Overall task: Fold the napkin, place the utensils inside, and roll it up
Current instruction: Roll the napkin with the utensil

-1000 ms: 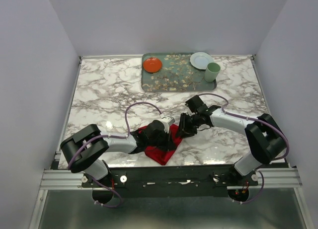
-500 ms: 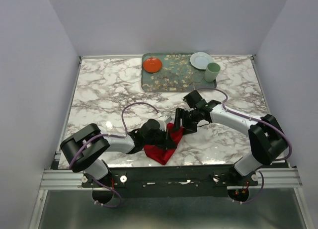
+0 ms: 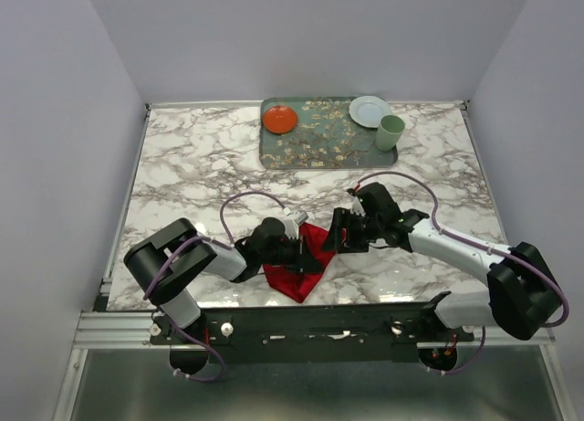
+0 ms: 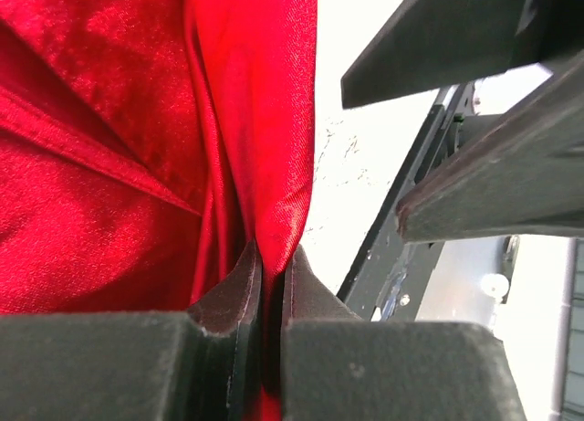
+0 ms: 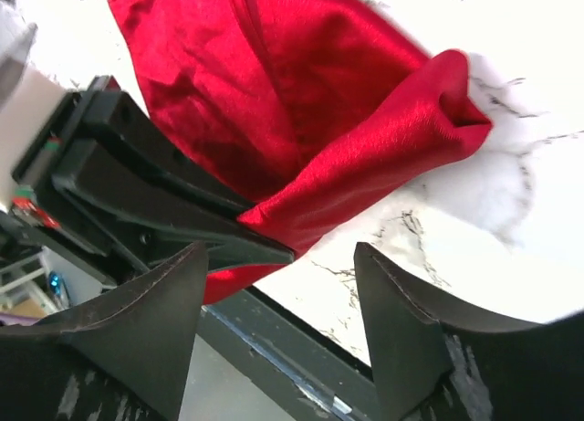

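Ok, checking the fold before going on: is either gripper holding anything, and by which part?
The left gripper pinches the red napkin by a raised fold; the right gripper is open, holding nothing.

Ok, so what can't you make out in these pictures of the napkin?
- The utensils: in no view; whether the napkin or the arms hide them is unclear.
- Napkin's folds, top view: the left gripper covers its middle.
- Napkin's outline, left wrist view: cut off by the frame's edges.
- Inside of the cup, top view: too small.
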Motion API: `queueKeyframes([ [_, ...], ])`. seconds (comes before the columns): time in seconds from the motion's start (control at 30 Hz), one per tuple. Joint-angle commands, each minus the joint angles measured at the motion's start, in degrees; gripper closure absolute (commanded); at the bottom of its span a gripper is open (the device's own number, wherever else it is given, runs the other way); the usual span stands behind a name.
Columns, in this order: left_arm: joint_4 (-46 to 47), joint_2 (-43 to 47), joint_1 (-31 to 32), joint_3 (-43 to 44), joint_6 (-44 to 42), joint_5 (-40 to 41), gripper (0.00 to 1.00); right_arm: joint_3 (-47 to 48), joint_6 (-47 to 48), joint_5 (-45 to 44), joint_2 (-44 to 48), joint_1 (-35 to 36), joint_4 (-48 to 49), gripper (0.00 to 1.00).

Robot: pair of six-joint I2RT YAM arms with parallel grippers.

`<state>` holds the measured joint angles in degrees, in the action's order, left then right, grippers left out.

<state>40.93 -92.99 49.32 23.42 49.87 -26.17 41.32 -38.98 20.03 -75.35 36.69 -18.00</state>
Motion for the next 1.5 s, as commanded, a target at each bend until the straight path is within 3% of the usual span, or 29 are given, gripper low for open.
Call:
queueKeyframes([
  [0.0, 5.6, -1.1, -1.1, -1.9, 2.1, -2.2, 1.00, -2.1, -3.0, 4.9, -1.2, 0.2, 10.6, 0.41],
  [0.2, 9.3, -2.5, -2.7, -4.0, 4.4, -2.3, 1.00, -5.6, -6.7, 10.0, -3.6, 0.3, 20.4, 0.67],
  [0.33, 14.4, -5.8, -4.0, -5.0, 6.4, -3.7, 1.00, -5.6, -7.1, 11.3, -6.2, 0.5, 22.8, 0.76],
  [0.97, 12.7, -6.2, -4.7, -4.9, 6.0, -3.3, 0.99, -11.8, -8.0, 12.0, -14.9, 1.8, 33.8, 0.78],
  [1.2, 8.1, -3.6, -4.5, -4.7, 3.9, -0.9, 0.64, -13.1, -8.0, 13.2, -19.8, 1.7, 40.4, 0.79],
  [1.43, -1.5, 2.3, -4.4, -3.1, -2.8, 3.1, 0.55, -13.7, -5.5, 12.5, -20.1, 1.8, 40.0, 0.80],
  [1.47, -2.6, 3.2, -4.4, -3.1, -3.5, 3.4, 0.47, -13.7, -5.3, 12.7, -20.4, 1.8, 40.1, 0.80],
])
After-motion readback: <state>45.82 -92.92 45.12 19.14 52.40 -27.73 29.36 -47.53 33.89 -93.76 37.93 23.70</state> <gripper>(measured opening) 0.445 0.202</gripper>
